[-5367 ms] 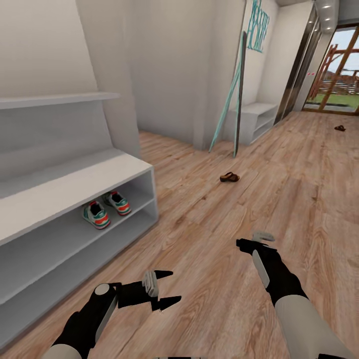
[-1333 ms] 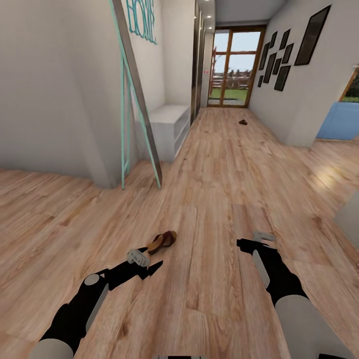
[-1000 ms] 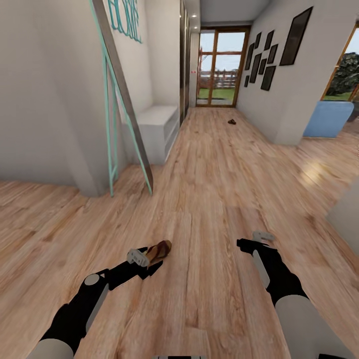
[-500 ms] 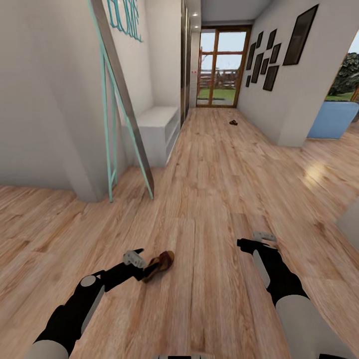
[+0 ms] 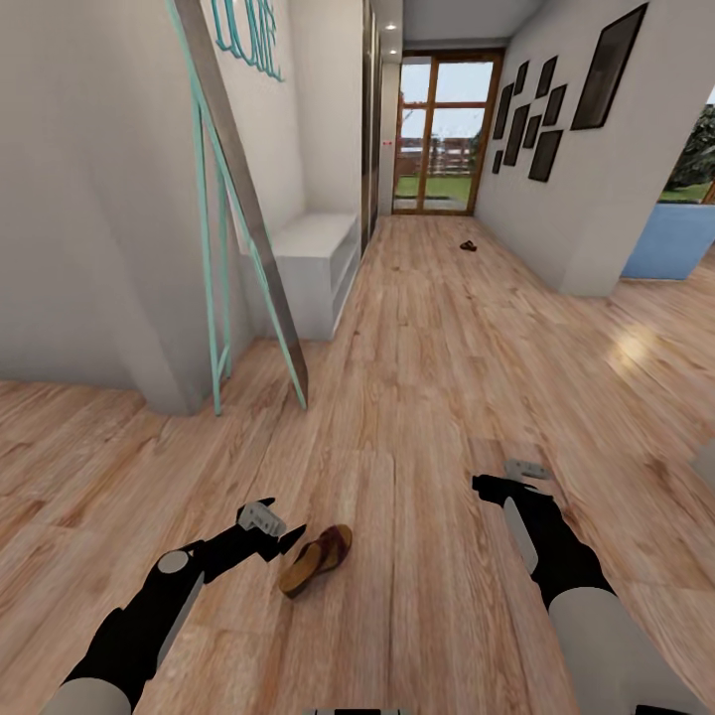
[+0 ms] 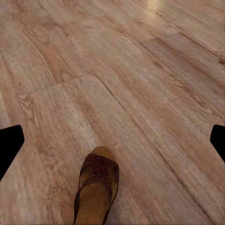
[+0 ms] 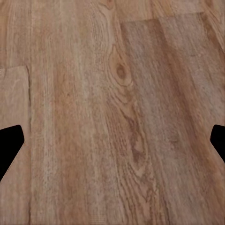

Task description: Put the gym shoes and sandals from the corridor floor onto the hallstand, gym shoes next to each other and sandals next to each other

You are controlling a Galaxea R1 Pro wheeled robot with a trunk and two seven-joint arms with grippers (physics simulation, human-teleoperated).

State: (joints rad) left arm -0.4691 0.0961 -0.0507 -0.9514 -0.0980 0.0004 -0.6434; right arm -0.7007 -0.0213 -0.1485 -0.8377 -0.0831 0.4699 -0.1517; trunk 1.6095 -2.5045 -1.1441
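One brown sandal (image 5: 316, 559) lies on the corridor floor (image 5: 427, 397), just right of my left gripper (image 5: 282, 522). That gripper is open and holds nothing. In the left wrist view the sandal (image 6: 96, 187) lies low between the two wide-apart fingertips (image 6: 9, 146), toe pointing away. The other sandal (image 5: 467, 245) lies far down the corridor near the glass door. My right gripper (image 5: 501, 477) hangs open over bare planks, and its fingertips (image 7: 9, 143) stand wide apart. The gym shoes and the hallstand are out of view.
A teal-framed mirror (image 5: 243, 218) leans on the left wall corner. Behind it stands a plain low white bench (image 5: 318, 253). Dark picture frames (image 5: 541, 114) hang on the right wall, and a blue object (image 5: 675, 238) shows in a doorway at right.
The head view has shifted as the robot came closer. The sandal now lies nearer me, beside the left gripper's tips instead of beyond them. The right arm keeps its pose.
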